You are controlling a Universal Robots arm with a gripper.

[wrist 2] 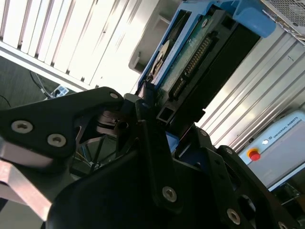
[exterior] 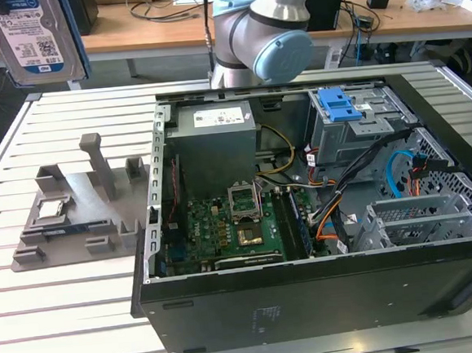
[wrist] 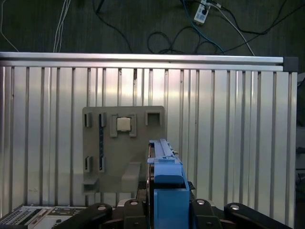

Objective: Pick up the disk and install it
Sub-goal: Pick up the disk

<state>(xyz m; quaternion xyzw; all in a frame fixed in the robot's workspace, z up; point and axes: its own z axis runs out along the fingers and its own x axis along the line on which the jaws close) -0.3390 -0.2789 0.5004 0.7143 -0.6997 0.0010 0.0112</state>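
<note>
We see the gripper point(wrist 2: 159, 114) clamping the disk point(wrist 2: 202, 50) by its near end, with the black fingers point(wrist 2: 143, 102) pressed against it from either side. The disk turns its green circuit board and a row of connector pins towards us, and the blue frame point(wrist 2: 245, 19) runs along its edges. Behind the disk lies the slatted metal table point(wrist 2: 90, 43). A pale grey block point(wrist 2: 145, 52) peeks out from behind the disk's long side. Just past the disk's far end we make out a corner of perforated metal point(wrist 2: 288, 12). Well apart from the disk, on its circuit-board side, sits a grey box point(wrist 2: 281, 138) with a red button point(wrist 2: 254, 155). On the disk's opposite side, beyond the table, cables point(wrist 2: 47, 90) lie on a dark floor.
</note>
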